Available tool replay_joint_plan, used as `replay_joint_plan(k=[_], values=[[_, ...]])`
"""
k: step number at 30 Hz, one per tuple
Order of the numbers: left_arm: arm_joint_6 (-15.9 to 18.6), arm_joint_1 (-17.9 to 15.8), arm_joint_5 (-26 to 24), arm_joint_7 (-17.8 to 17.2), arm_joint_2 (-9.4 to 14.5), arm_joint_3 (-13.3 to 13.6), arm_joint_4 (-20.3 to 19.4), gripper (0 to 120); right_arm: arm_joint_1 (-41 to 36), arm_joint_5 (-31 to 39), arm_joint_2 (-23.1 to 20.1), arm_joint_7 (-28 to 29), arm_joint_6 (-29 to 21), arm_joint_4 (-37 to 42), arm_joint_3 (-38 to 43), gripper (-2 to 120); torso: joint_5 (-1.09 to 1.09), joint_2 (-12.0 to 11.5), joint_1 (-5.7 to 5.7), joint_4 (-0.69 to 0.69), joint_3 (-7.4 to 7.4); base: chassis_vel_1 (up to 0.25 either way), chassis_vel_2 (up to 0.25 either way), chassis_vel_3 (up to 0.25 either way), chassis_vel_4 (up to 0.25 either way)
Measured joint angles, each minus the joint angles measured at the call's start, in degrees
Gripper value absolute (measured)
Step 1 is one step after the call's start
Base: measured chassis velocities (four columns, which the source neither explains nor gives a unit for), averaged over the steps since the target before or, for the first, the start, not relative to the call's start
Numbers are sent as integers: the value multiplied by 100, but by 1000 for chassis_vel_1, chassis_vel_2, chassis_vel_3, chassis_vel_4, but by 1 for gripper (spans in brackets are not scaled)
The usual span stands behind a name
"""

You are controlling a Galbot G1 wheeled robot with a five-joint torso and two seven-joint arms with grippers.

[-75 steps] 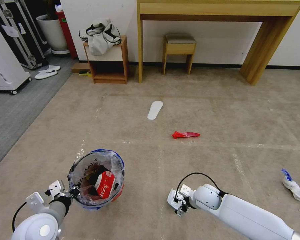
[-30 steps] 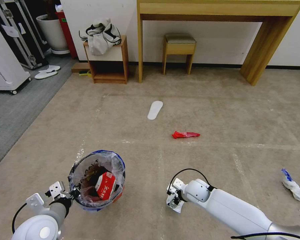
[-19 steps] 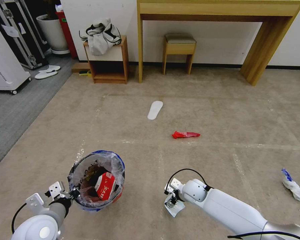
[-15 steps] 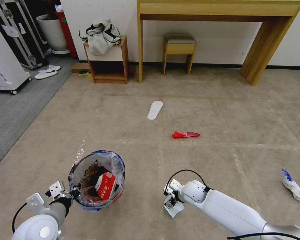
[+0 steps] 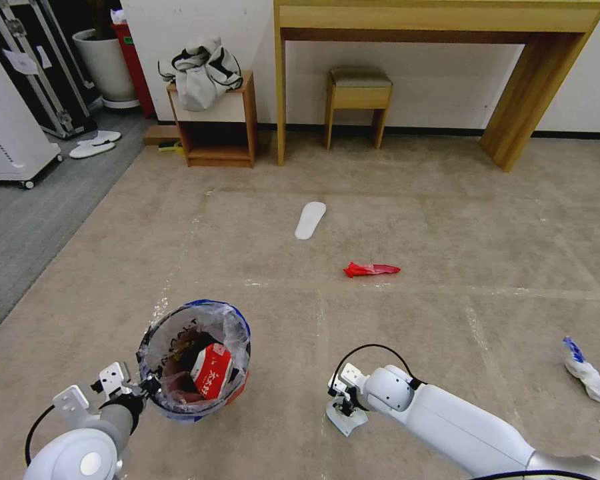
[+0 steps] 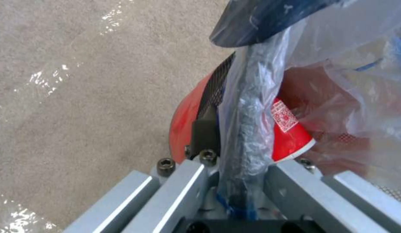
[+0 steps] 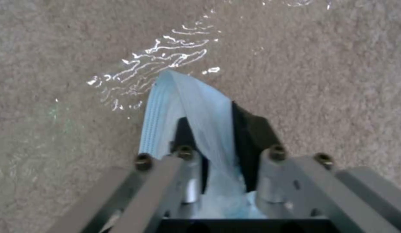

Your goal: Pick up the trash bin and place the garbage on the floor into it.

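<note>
The left gripper (image 5: 142, 385) is holding the bin (image 5: 193, 360) by its rim at the near left of the head view. In the left wrist view its fingers (image 6: 204, 133) are closing on the black rim and the clear bag (image 6: 248, 106), one outside the wall and one inside. The bin is standing upright on the carpet (image 5: 393, 220), and a red-white carton (image 5: 211, 378) is lying inside it with other litter.

The right gripper (image 5: 343, 408) is pointing down at the carpet, a little to the right of the bin and apart from it. It is gripping a pale blue face mask (image 7: 192, 106). In the right wrist view the mask is pinched between the two dark pads (image 7: 251, 136), and its free end is reaching toward the carpet. In the head view the mask (image 5: 347, 421) is hanging under the gripper, and I cannot tell if it is touching the carpet.

More garbage is lying on the carpet. A red wrapper (image 5: 371, 269) is resting farther ahead, near the middle. A crumpled white and blue piece (image 5: 587, 377) is lying far to the right. A white insole (image 5: 310, 220) is lying beyond the red wrapper, before the wooden desk (image 5: 440, 27).
</note>
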Motion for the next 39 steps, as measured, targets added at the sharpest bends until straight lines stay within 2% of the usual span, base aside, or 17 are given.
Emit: replay_joint_plan(k=[4, 16, 30, 37, 39], values=[[0, -17, 16, 0, -20, 30, 16, 0, -8, 16, -86, 1, 0, 83, 42, 0, 0, 0, 0, 0, 0, 0, 0, 0, 0], [2, -52, 50, -8, -41, 74, 37, 0, -55, 285, -376, 89, -35, 459, 132, 0, 0, 0, 0, 0, 0, 0, 0, 0, 0], [20, -26, 3, -22, 48, 58, -16, 0, -57, 1189, -1055, 421, 7, 1879, 939, 0, -1, 0, 0, 0, 0, 0, 0, 0, 0], [38, -30, -96, -60, 124, 46, -51, 0, 67, 1580, -1265, 576, 304, 2463, 1546, 0, 0, 0, 0, 0, 0, 0, 0, 0, 0], [42, -41, -117, -66, 139, 47, -52, 0, 101, 1787, -1250, 696, 612, 2603, 1829, 0, -1, 0, 0, 0, 0, 0, 0, 0, 0]])
